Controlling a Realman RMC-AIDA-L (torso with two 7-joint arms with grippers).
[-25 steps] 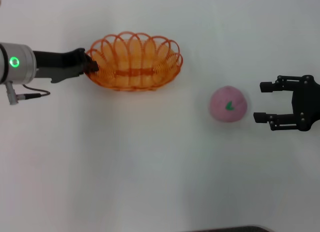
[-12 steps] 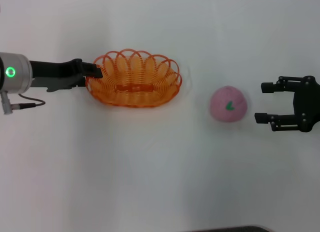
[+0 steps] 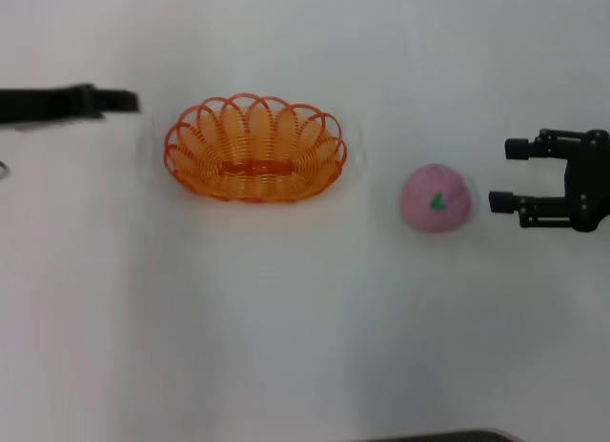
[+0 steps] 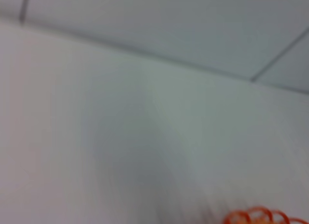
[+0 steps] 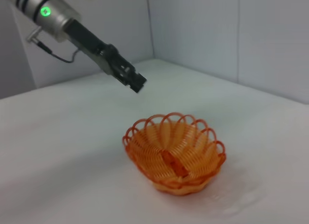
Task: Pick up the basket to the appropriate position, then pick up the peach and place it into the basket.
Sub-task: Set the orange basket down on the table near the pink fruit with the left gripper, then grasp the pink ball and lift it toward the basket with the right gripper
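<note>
The orange wire basket stands upright on the white table, left of centre; it also shows in the right wrist view, and a bit of its rim shows in the left wrist view. My left gripper is off to the basket's left, raised and clear of it, holding nothing; the right wrist view shows it above and behind the basket. The pink peach with a green leaf mark lies right of the basket. My right gripper is open and empty just right of the peach, facing it.
The white table runs wide in front of the basket and peach. Grey walls meet in a corner behind the table.
My left gripper has let go of the basket's left rim and drawn back to the left and up. The basket has settled flat. The right gripper has shifted slightly up and right.
</note>
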